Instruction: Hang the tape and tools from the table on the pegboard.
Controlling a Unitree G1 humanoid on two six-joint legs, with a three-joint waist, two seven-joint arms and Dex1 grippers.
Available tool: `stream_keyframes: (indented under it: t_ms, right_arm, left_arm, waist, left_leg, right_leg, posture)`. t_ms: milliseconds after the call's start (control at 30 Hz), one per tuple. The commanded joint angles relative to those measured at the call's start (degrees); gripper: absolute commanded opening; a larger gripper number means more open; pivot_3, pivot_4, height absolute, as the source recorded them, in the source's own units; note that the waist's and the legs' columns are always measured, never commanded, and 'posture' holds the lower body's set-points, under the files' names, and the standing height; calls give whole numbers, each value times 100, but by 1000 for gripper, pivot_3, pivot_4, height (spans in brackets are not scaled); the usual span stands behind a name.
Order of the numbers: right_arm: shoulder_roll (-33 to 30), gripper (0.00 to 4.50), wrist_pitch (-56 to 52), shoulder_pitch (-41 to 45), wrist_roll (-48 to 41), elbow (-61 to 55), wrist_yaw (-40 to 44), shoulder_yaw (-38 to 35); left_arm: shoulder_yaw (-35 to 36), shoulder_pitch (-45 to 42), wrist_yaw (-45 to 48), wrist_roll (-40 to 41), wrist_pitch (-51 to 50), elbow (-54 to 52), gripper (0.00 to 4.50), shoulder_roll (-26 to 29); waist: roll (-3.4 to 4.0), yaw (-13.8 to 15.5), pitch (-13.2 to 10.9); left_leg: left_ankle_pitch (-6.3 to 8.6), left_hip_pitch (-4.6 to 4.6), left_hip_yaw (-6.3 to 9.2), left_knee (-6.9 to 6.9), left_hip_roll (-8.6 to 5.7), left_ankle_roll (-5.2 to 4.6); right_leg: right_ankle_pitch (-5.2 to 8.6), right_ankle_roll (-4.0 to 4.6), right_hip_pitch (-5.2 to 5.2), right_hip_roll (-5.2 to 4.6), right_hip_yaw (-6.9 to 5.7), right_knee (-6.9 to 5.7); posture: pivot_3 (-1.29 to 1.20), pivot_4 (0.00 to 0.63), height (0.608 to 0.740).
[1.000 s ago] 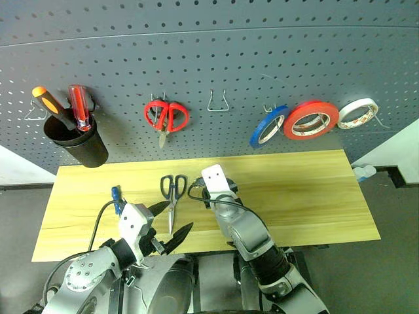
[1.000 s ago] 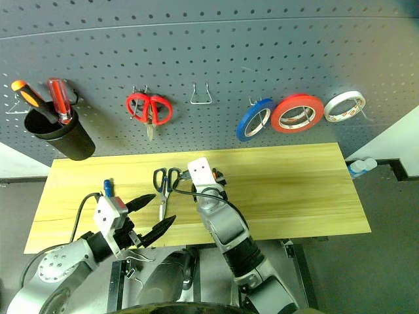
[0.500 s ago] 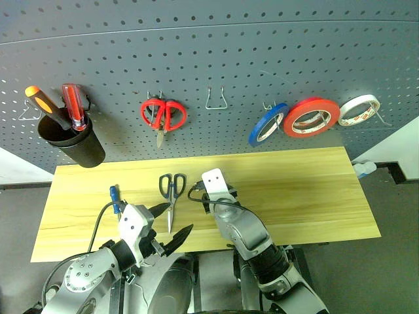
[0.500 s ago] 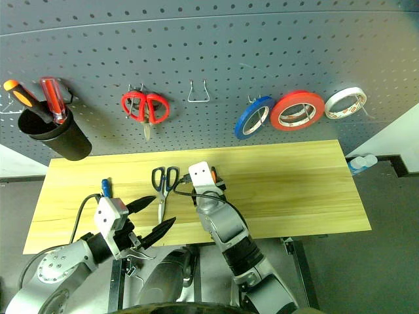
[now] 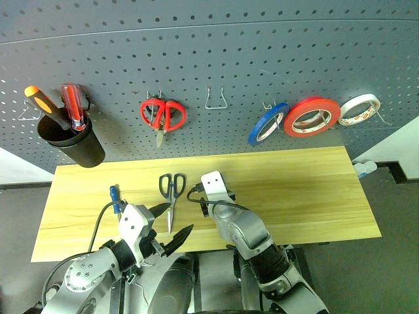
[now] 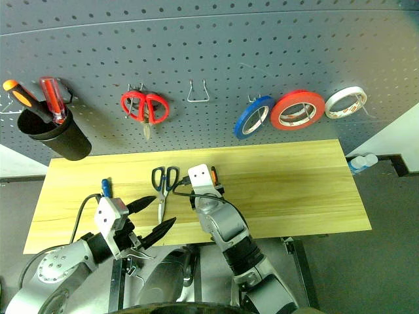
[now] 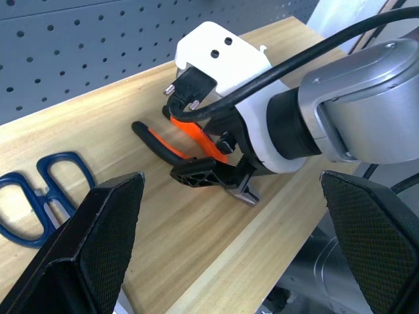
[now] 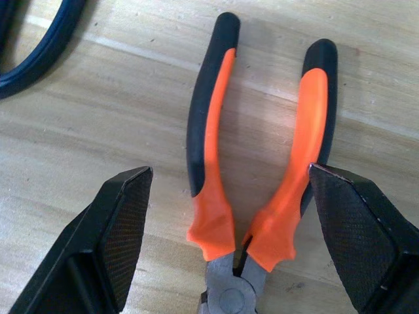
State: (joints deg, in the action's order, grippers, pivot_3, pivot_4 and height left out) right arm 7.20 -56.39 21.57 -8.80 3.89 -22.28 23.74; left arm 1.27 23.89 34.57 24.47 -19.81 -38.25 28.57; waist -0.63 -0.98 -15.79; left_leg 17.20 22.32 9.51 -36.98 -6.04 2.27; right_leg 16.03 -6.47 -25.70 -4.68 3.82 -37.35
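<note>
The pliers [image 8: 262, 190], orange and black in the handles, lie flat on the light wood table [image 5: 301, 190]. My right gripper [image 8: 239, 216] is open and angled down over them, one finger outside each handle. To their left lie the dark-handled scissors [image 5: 171, 193] and, further left, the small blue screwdriver [image 5: 115, 198]. My left gripper [image 5: 175, 222] hangs open and empty at the table's front edge, near the scissors' tip. The blue tape [image 5: 268, 124] hangs on a hook of the dark grey pegboard [image 5: 262, 52].
On the pegboard hang red scissors [image 5: 163, 116], a bare wire hook [image 5: 217, 101], a red-orange roll [image 5: 311, 118], a white roll [image 5: 358, 111], and a black cup [image 5: 72, 140] holding orange and red screwdrivers. A small white bottle [image 5: 363, 170] sits off the table's right end.
The camera has shifted slightly. My right wrist has rolled a little over the pliers. The left gripper and the tools on the table have not moved.
</note>
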Motion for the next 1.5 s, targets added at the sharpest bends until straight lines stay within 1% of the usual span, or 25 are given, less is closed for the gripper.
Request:
stream_keyframes:
  t_ms: [33,233,433,800,1067,1167,1300,1500]
  right_arm:
    - [938,3959,149,-180,-52,160,-2,-179]
    - [925,3959,139,-101,0,273,-6,-335]
    - [913,3959,-53,-178,50,231,2,-323]
    - [915,3959,-639,-225,-39,179,239,-343]
    - [913,3959,-672,-255,6,115,263,-357]
    - [897,3347,-648,-254,20,112,255,-376]
    - [884,2124,-632,-247,31,105,256,-385]
    - [832,2113,-591,-251,45,114,281,-389]
  left_arm:
    - [63,52,-6,123,-18,-222,4500,16]
    - [77,65,-28,134,-71,-287,4500,10]
    - [88,63,-44,141,-109,-312,4500,-1]
    - [62,63,-61,138,-104,-318,4500,-14]
    - [45,127,-112,157,-98,-374,4500,0]
    - [43,138,-132,158,-101,-391,4500,6]
    - [34,148,-148,160,-104,-403,4500,9]
    - [7,127,-161,159,-109,-399,4500,1]
  waist:
    - [-3,0,-1]
    - [-12,10,-7]
    - [-12,3,-8]
    - [-10,3,-12]
    - [-11,4,-12]
    - [-10,4,-13]
    - [-9,8,-15]
    - [-8,7,-17]
  left_leg:
    - [0,0,0,-2,0,0]
    - [1,2,0,-3,-2,-2]
    - [1,3,0,-2,-2,-2]
    - [11,4,0,-1,-2,-19]
    - [11,5,0,-1,-1,-20]
    - [11,5,0,-1,-2,-20]
    - [11,5,0,-1,-2,-20]
    - [11,5,0,0,-2,-20]
  right_leg:
    - [0,0,1,0,0,0]
    - [0,0,1,-1,0,3]
    - [0,0,1,-1,0,4]
    - [0,0,0,-2,0,9]
    - [0,0,0,-3,0,11]
    - [0,0,1,-3,0,11]
    - [0,0,1,-3,0,11]
    - [0,0,1,-3,0,12]
  posture:
    - [106,328,720]
    - [108,335,720]
    - [106,337,720]
    - [102,339,720]
    - [100,345,720]
    - [101,345,720]
    - [101,346,720]
    - [100,345,720]
